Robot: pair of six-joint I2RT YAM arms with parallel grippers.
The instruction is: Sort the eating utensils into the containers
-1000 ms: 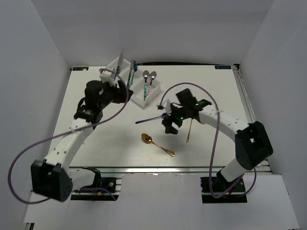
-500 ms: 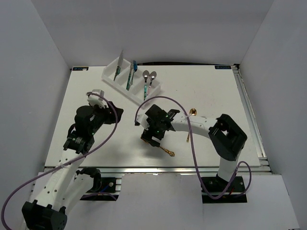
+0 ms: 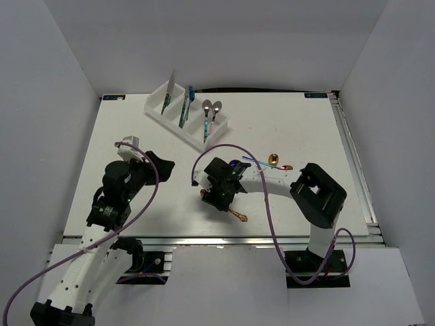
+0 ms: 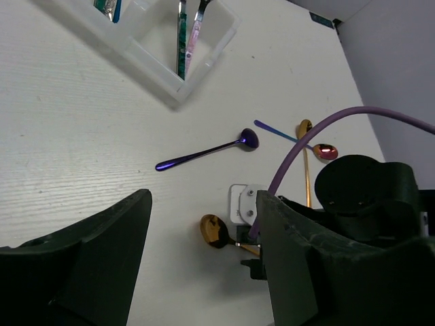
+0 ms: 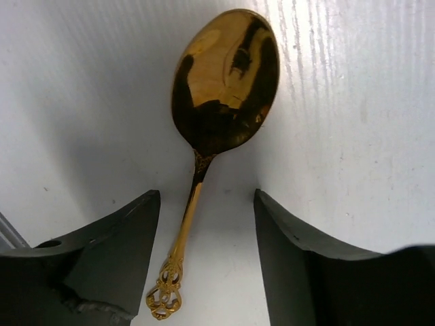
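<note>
Close to the table's front edge, right gripper (image 5: 204, 204): jaws wide, astride the handle of the gold spoon (image 5: 228, 81) without touching it. Spoon flat, bowl toward the left edge, filigree end toward the front right corner. Further in, toward the left edge, left gripper (image 4: 204, 204): jaws wide, empty. Beyond, purple spoon (image 4: 204, 153) flat mid-table; tray (image 4: 170, 75) by the far edge.

gold spoon (image 5: 224, 75): mirror-polished metal | table (image 5: 353, 102): matt white, grained | tray (image 4: 160, 71): white plastic
</note>
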